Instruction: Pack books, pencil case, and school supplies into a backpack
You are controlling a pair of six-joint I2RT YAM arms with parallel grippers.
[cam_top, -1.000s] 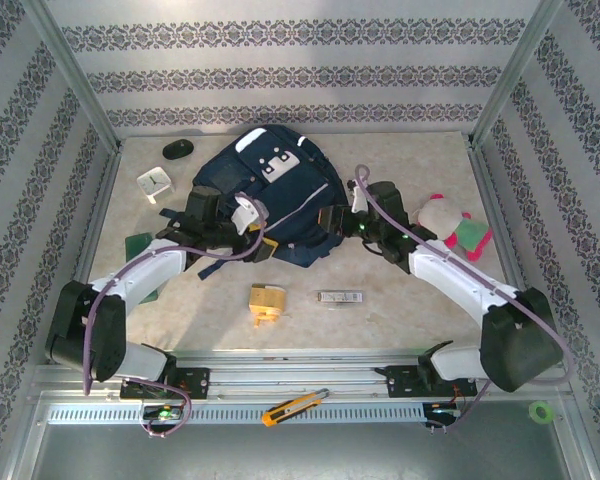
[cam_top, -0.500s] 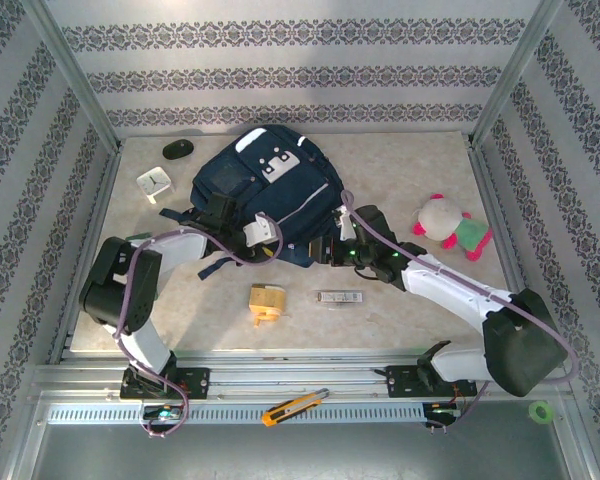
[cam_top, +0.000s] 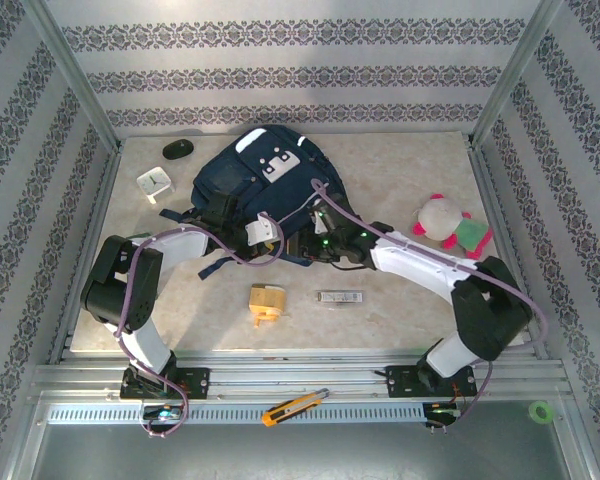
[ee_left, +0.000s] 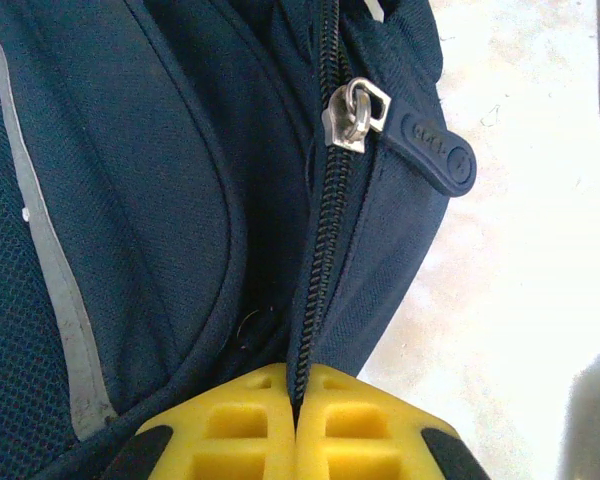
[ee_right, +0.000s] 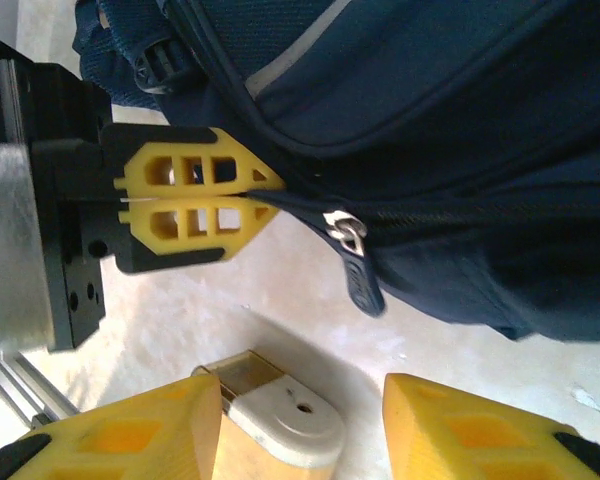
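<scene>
Where the metal rail (cam_top: 380,385) runs past the arm bases, a yellow-handled utility knife (cam_top: 295,405) lies on it. Just beyond, on the counter (cam_top: 380,325), sit the school supplies: a tan-yellow block (cam_top: 267,300) with an orange part, and to its right, apart from it, a slim silver-white bar (cam_top: 338,297).

Past these, both arms extend to the near edge of the backpack (cam_top: 270,185), which lies flat in the far half of the counter. The jaws of the left gripper (ee_left: 295,400) are pressed together on the backpack's zip seam. In the left wrist view its two yellow fingertips (ee_left: 230,430) meet with the line of zip teeth pinched between them. The metal zip slider (ee_left: 355,100) and its dark rubber pull tab (ee_left: 435,150) sit further along that line. The right wrist view shows the same clamp from the side, with the slider just beside the left fingertips.

The right gripper (ee_right: 300,390) hovers close by, its jaws wide apart. In the gap between its yellow fingers (ee_right: 480,430) a white rounded piece (ee_right: 285,420) with a tan edge shows low over the counter. I cannot tell what it is, or whether the fingers touch it.

Further back, a pink, white and green plush toy (cam_top: 450,225) lies to the right of the backpack. A small white square clock (cam_top: 153,181) lies to its left, and a black oval mouse (cam_top: 178,149) near the far left corner.
</scene>
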